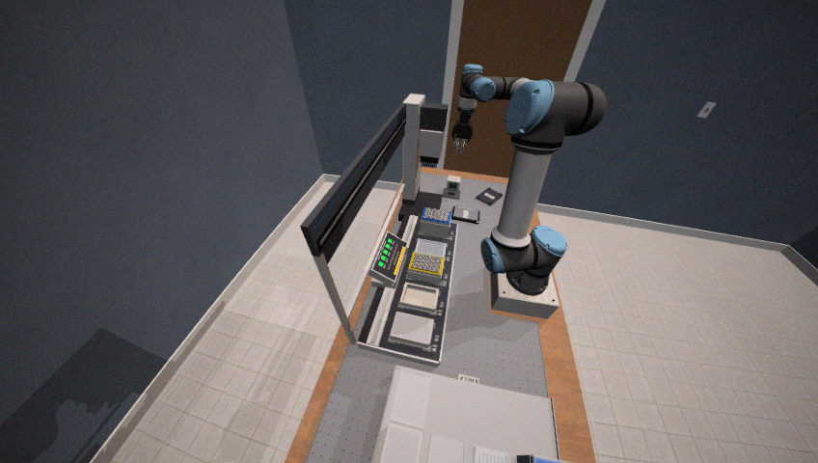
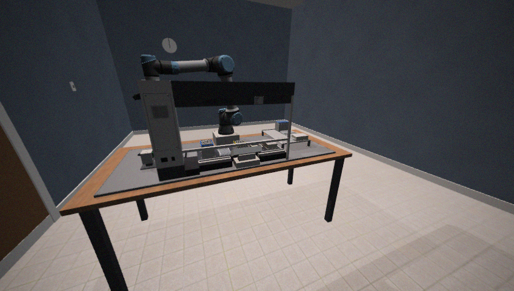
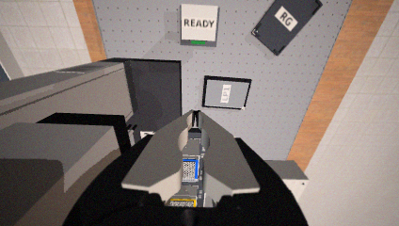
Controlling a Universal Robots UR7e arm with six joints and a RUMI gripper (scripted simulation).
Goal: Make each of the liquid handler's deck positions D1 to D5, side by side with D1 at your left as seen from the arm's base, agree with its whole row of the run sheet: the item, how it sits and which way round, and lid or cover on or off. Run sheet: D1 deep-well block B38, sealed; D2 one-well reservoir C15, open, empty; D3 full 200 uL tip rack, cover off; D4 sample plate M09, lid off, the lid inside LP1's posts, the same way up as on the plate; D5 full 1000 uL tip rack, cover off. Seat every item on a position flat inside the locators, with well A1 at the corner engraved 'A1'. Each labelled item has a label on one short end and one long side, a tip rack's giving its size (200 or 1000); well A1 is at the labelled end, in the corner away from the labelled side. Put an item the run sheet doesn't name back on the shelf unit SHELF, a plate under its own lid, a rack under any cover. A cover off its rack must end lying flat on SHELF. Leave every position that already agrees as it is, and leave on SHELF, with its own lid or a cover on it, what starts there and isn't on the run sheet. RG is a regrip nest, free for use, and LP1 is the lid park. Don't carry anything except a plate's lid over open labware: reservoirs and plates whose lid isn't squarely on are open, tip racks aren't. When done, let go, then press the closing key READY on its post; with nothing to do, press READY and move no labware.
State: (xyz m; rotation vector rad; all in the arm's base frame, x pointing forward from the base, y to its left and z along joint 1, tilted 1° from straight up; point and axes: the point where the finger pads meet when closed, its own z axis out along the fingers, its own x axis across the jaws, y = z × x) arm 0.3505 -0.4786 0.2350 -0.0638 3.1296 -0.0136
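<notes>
READY key (image 3: 199, 23) — white, square, green-edged below.

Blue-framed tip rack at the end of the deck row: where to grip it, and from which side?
Probably straight down onto the blue tip rack, jaws across its arm-facing and beam-facing sides. The neighbouring plate crowds its row side, and the overhead beam hinders a sideways approach. The gripper, shut and empty, must open first.

READY key (image 3: 199, 23) beside RG nest (image 3: 286, 21)
</notes>
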